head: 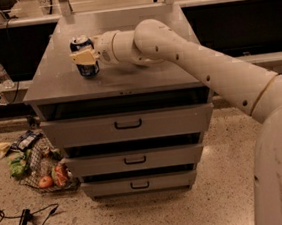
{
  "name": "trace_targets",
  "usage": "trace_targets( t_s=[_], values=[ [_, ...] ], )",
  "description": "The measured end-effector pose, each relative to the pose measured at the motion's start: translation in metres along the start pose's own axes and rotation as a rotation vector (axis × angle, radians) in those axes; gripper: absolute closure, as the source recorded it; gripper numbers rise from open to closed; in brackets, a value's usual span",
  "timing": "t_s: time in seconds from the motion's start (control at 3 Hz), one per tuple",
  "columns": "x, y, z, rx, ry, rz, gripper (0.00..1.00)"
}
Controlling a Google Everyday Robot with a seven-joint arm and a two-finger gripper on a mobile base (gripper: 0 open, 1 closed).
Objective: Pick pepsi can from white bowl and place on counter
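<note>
Pick done, judged from layout: pepsi can [90, 70] out of white bowl, upright, toward 9 o'clock of tabletop [57, 80]. End effector [84, 56] opening around can's mid-body, reaching in from 3 o'clock. Can base at or just above surface; contact unclear. Bowl hidden behind arm [174, 50]. Left: finish release, withdraw.

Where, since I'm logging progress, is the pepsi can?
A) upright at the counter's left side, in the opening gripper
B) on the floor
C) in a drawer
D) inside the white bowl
A: the pepsi can stands upright at the left of the counter, with the gripper opening around it.
</note>
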State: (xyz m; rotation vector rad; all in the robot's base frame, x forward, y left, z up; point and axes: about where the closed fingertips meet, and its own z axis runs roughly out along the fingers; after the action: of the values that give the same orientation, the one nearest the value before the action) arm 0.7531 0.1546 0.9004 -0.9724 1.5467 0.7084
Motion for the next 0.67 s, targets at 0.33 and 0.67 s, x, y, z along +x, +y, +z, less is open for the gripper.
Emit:
trace_targets(
  t_s=[0.33, 0.67],
  values=[
    [0.0057, -0.0012, -0.0008, 0.017, -0.004, 0.005, 0.43],
    [0.0081, -0.0017, -0.0018, 0.023, -0.008, 0.005, 0.20]
  ],
)
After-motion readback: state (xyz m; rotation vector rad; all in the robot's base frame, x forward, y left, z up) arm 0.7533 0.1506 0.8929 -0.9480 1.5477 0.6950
